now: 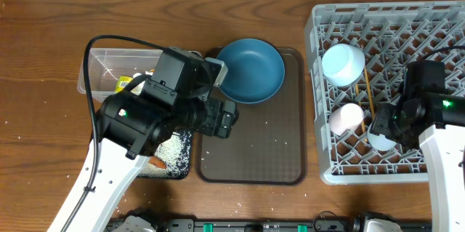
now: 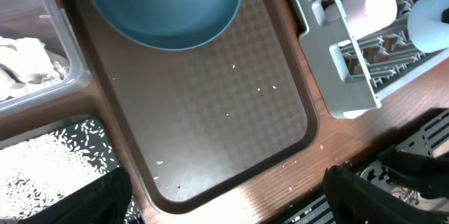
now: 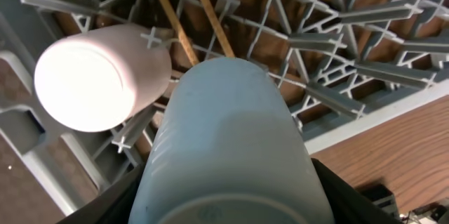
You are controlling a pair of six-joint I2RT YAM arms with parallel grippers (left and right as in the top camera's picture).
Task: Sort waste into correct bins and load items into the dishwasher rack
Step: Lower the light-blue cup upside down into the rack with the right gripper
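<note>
In the dishwasher rack (image 1: 436, 21), the right gripper (image 3: 226, 206) has its jaws closed around the light blue cup (image 3: 231, 126), which largely hides them, while the left gripper (image 2: 226, 182) hangs wide open, empty, over the brown tray (image 2: 210, 112).

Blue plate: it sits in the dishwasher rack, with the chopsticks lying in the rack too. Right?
No. The overhead view shows the blue plate resting on the brown serving tray, not in the dishwasher rack. The chopsticks do lie in the rack.
</note>
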